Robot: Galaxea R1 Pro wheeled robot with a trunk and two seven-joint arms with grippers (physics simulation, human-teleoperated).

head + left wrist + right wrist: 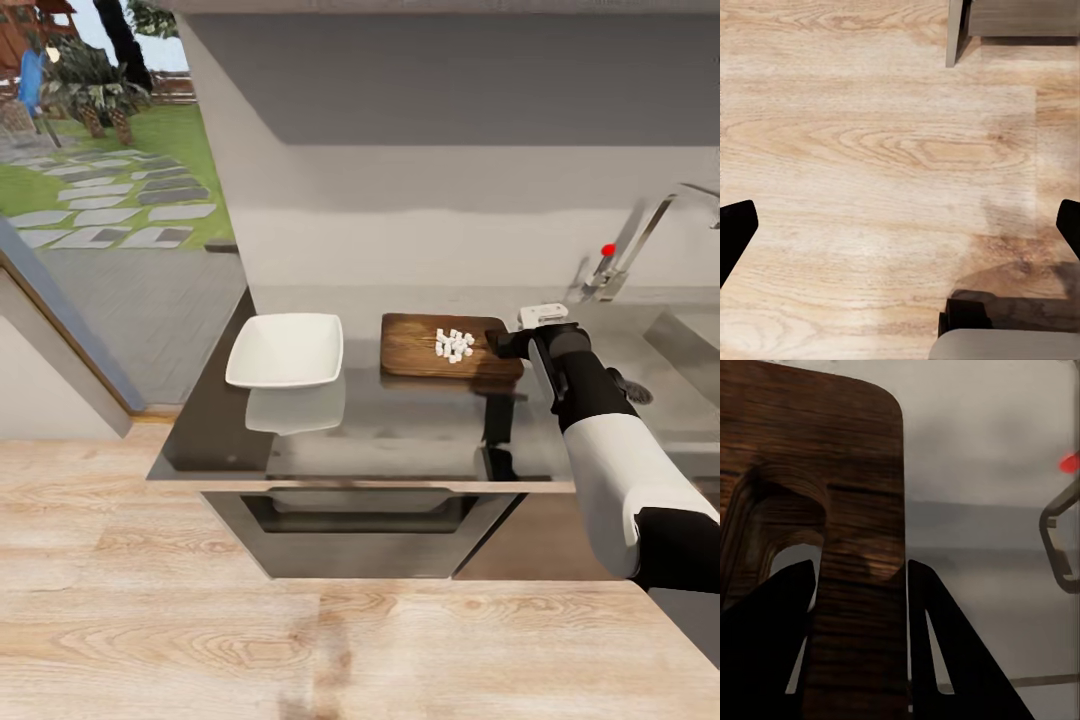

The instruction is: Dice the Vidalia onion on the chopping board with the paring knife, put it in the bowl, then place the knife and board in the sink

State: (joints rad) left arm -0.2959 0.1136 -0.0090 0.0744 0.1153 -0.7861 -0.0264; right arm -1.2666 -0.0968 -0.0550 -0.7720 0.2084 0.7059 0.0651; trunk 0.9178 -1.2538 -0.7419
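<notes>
My right gripper (859, 607) is pinching the end strip of the brown wooden chopping board (420, 345) beside its slot handle. The board lies on the grey steel desk (400, 430), with white diced onion pieces (454, 344) loose on top. I judge it stiff and rather heavy; tilted carelessly, the dice will slide. The white square bowl (287, 350) waits near. My left gripper (900, 225) is spread above the wooden floor (870, 150).

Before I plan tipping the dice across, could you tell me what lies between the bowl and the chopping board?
Bare countertop separates the bowl from the chopping board, seen in the head view.
</notes>
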